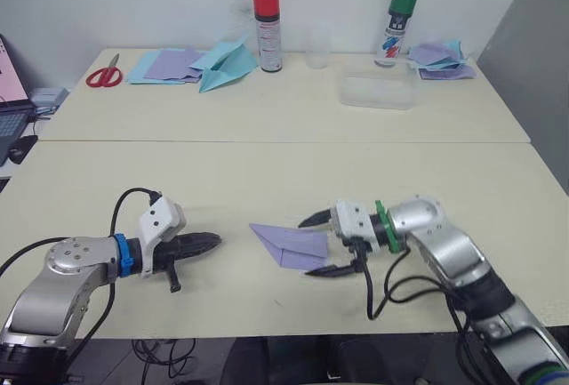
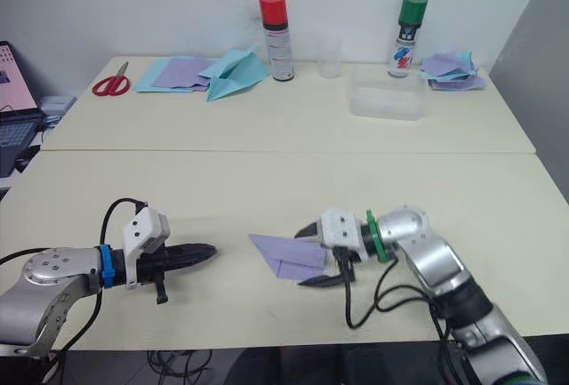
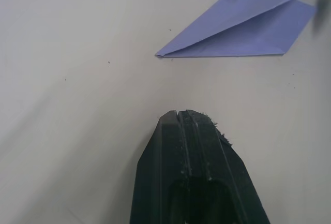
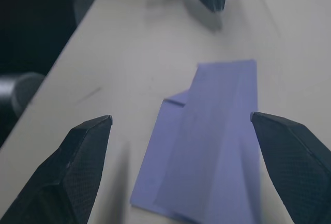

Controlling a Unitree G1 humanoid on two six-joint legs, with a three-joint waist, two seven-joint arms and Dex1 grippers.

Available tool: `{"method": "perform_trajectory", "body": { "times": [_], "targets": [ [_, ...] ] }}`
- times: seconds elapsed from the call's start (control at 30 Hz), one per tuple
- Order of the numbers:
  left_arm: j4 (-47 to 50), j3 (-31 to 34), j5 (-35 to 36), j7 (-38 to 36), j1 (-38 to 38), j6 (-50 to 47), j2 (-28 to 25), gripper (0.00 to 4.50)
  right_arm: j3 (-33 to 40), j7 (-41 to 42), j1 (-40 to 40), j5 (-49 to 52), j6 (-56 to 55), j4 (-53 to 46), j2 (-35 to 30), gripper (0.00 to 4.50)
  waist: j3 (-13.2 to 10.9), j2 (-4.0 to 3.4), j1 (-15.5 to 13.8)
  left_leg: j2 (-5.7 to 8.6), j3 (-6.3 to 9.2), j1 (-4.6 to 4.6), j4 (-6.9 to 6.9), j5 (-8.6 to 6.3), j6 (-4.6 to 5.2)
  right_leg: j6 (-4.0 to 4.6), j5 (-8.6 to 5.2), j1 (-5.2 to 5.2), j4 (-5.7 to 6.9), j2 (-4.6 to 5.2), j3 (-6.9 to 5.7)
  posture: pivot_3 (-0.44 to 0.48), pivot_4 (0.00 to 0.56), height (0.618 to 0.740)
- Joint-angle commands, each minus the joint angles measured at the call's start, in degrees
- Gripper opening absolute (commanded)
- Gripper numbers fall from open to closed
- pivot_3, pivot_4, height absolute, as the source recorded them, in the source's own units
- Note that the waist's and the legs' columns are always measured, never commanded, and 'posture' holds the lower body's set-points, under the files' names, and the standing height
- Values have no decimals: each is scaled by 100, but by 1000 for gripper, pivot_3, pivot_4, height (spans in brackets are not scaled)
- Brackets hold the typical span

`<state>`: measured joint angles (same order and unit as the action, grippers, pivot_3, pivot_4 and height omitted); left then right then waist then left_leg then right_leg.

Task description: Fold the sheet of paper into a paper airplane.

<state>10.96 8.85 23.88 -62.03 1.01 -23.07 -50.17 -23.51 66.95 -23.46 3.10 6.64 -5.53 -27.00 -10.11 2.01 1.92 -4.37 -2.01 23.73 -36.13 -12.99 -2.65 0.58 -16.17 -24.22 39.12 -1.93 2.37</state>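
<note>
**Lavender plane on the near table, right gripper spread around its tail**

Two pale tables (image 1: 267, 172) run edge to edge, the seam crossing between them. On the far one, a clear tub (image 1: 376, 92) sits toward the right, with a loose pile of papers (image 1: 442, 58) beyond it in the corner. On the left lies a stack of blue and lavender sheets (image 1: 164, 65), and a blue plane (image 1: 227, 60) rests partly on that stack. A red-capped can (image 1: 267, 28) stands just beside the blue plane, a green-capped can (image 1: 398, 24) stands near the tub, and a clear cup (image 1: 317, 47) sits between the two cans. Red scissors (image 1: 105, 75) lie at the far left.

Down front, the action: the paper airplane (image 1: 291, 244) lies flat on the near table, a lavender wedge with layered flaps, its nose pointing toward the robot's left. The right gripper (image 1: 325, 245) is at its wide end, fingers parted, one tip on each side of the paper, clamping nothing. The right wrist view shows the left tip apart from the sheet and the right tip just overlapping its edge.

The left gripper (image 1: 210, 242) lies low on the table, fingers pressed together, empty, aimed at the plane's nose and near it but not touching.
</note>
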Motion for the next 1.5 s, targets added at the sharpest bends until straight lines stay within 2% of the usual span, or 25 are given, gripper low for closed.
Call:
{"method": "perform_trajectory", "body": {
  "times": [0.03,0.13,0.23,0.57,0.83,1.07,1.17,1.2,1.33,1.5],
  "targets": [
    [226,116,53,15,-63,81,-28,0,10,-739,-27,-403,-694,226,292,4478,0,0,5,1,-1,-3,0,1,-1,1,7,1,0,-6,2,0,150,740],
    [315,83,84,79,-83,41,41,0,-43,-1023,-1,-601,-1208,575,445,4478,1,1,-11,3,0,-8,-5,2,-2,3,13,6,1,-20,-2,0,150,740],
    [414,49,89,123,-16,26,100,0,-31,-993,102,-431,-1198,539,522,3899,1,2,-20,-5,-2,-6,-5,3,-2,3,13,7,1,-23,-1,0,150,740],
    [537,-252,50,243,-256,-2,299,0,90,-837,208,-259,-1822,660,267,60,2,3,-26,-6,-4,-7,-9,3,-2,4,14,11,3,-23,-2,0,150,740],
    [310,-745,0,485,-968,-135,795,0,17,-641,227,-267,-2155,788,45,22,4,7,-31,13,-3,-5,-49,2,-2,4,14,15,32,-26,1,0,150,740],
    [78,-1389,-455,582,-1376,78,1175,0,-55,-696,309,-292,-1656,606,96,22,5,7,-28,26,1,-15,-84,2,-1,3,13,16,86,-27,9,0,150,740],
    [-46,-1483,-559,544,-1488,156,1202,0,-28,-687,349,-256,-1446,456,73,920,5,8,-26,27,4,-24,-86,4,0,3,13,19,95,-28,9,0,150,740],
    [-67,-1503,-581,523,-1502,170,1198,0,-15,-696,367,-257,-1420,410,65,1381,5,8,-26,27,5,-25,-86,4,0,3,13,20,95,-28,8,0,150,740],
    [-184,-1685,-722,393,-1543,231,1173,0,135,-635,470,-29,-1153,58,-25,2721,5,8,-26,28,4,-25,-86,4,0,3,13,20,95,-29,11,0,150,740],
    [-475,-1957,-1186,366,-1561,461,1064,0,366,-509,561,273,-1139,-243,-313,2721,5,8,-28,38,4,-25,-86,4,1,2,13,21,94,-28,13,0,150,740]
  ]
}}
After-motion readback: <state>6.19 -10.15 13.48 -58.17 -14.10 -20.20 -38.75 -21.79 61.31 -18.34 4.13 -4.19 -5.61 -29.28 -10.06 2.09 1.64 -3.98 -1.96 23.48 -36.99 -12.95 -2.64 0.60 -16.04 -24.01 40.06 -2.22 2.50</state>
